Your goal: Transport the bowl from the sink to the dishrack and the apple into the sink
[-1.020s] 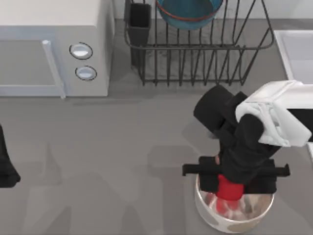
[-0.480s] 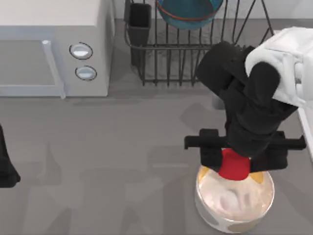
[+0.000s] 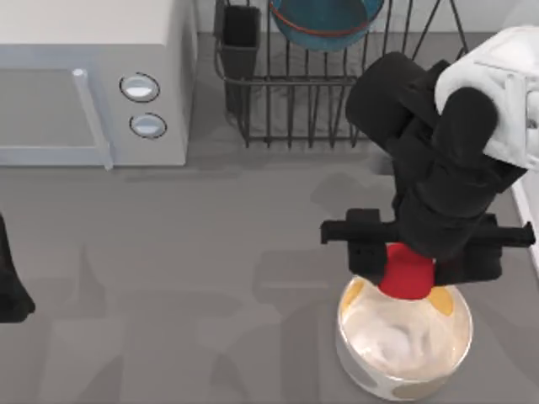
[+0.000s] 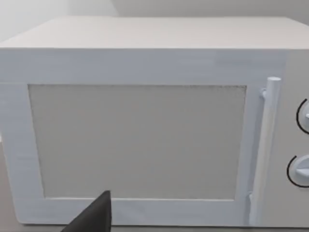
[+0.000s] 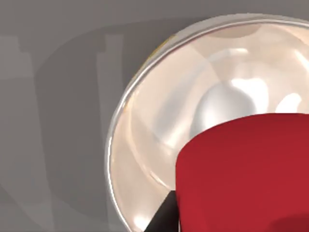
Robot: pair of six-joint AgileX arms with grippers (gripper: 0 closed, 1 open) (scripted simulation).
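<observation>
The right gripper (image 3: 408, 268) is pinched on the apple (image 3: 407, 273), held clear above the far rim of the white bowl (image 3: 402, 349), which stands near the table's front edge toward the right corner. In the right wrist view the apple (image 5: 244, 174) hangs over the bowl's glossy interior (image 5: 154, 125), apart from it, with one dark fingertip (image 5: 165, 217) showing beside the fruit. The dishrack (image 3: 337, 88) stands at the table's back edge; the bowl (image 3: 324, 21), teal-blue with a red-orange stripe, already rests in it, so that half of the task reads as done. The sink (image 3: 505, 93) lies at the table's right edge, its pale rim partly hidden by the arm. The left gripper (image 3: 10, 286) sits parked at the table's left edge, facing the microwave (image 4: 145, 125); whether its fingers are spread cannot be told. Judged risks: the apple is blocky and held from above, so a light pinch could let it slip during the swing to the sink, dropping it back into the white bowl or onto the table. A low carry could clip the sink's raised rim or the dishrack's near wires. Releasing from too high could let the fruit bounce out of the basin.
</observation>
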